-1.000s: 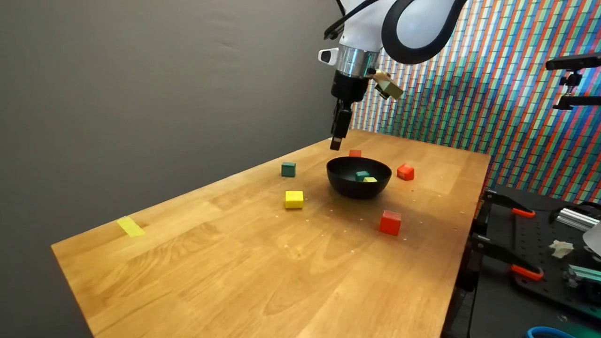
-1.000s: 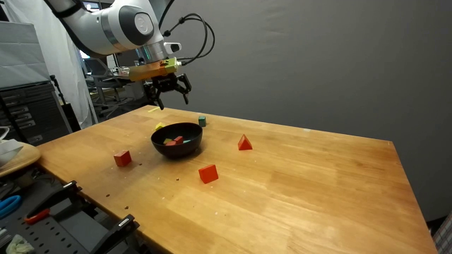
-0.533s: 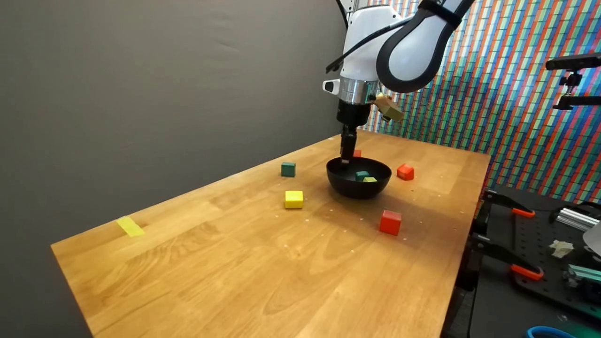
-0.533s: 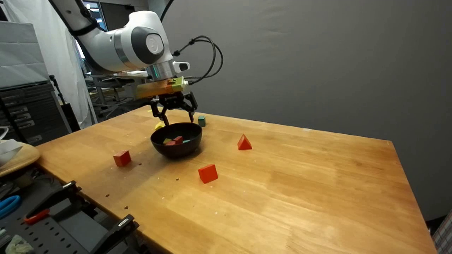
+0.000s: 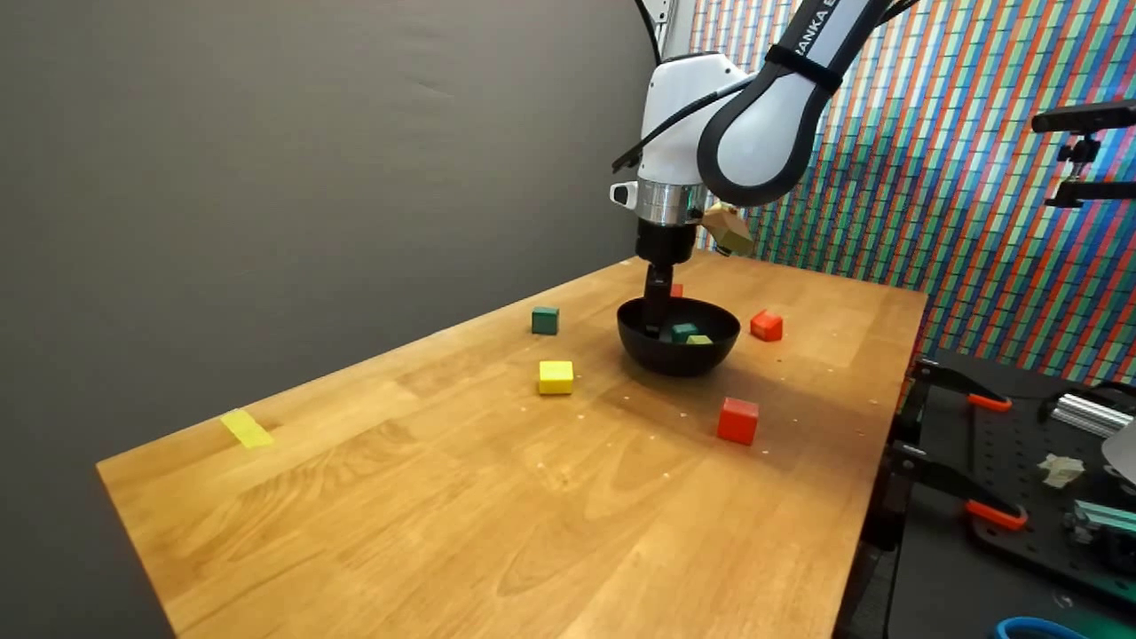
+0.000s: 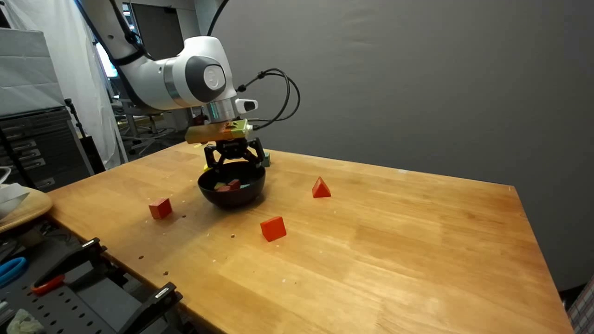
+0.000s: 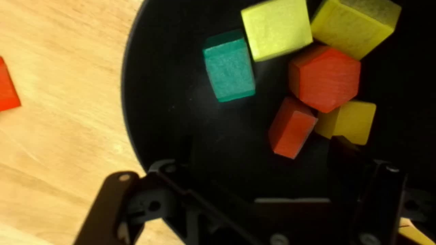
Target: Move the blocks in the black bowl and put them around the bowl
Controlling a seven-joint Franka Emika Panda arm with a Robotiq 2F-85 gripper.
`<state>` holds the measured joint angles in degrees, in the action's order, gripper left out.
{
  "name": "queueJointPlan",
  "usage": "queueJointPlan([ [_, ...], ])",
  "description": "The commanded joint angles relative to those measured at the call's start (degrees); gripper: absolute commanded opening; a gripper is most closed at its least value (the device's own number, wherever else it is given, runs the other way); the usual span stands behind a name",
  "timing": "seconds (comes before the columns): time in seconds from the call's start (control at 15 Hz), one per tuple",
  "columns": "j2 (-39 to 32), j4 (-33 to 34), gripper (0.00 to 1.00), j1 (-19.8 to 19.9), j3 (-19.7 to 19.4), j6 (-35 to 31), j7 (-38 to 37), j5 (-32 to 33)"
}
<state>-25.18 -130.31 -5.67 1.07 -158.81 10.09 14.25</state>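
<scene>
The black bowl [image 5: 676,362] [image 6: 231,200] stands upright on the table. In the wrist view it holds a green block [image 7: 231,71], several yellow blocks such as one [image 7: 354,119] at lower right, a red hexagonal block [image 7: 328,80] and a smaller red block [image 7: 294,132]. My gripper [image 7: 263,146] is open, its fingers reaching down inside the bowl. The smaller red block lies just ahead of the gap, not gripped; the right fingertip overlaps the lower yellow block's edge. Around the bowl sit a green block [image 5: 545,320], a yellow block [image 5: 556,378] and red blocks [image 5: 737,421] [image 6: 273,228] [image 6: 321,188].
A flat yellow strip [image 5: 247,428] is stuck near the table's corner. Clamps [image 5: 958,488] grip the table's side beside a black perforated plate. A grey wall [image 5: 311,177] runs along the far edge. A camera on a stand [image 5: 1083,120] shows at the right.
My gripper has come down from above the bowl, shifting slightly sideways, until its fingers are inside it. It stays open throughout. The blocks and bowl have not visibly moved.
</scene>
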Motion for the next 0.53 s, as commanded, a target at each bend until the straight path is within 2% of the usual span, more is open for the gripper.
queueJointPlan([
  [0.0, -0.2, -0.1, 0.74, 0.2, 1.1, 1.4, -1.1, -1.4],
  [0.13, -0.3, -0.5, 0.70, 0.3, 1.2, 2.1, -1.6, -1.5],
  [0.47, -1.2, 0.4, 0.31, 1.9, 3.1, 1.9, -1.2, -5.4],
])
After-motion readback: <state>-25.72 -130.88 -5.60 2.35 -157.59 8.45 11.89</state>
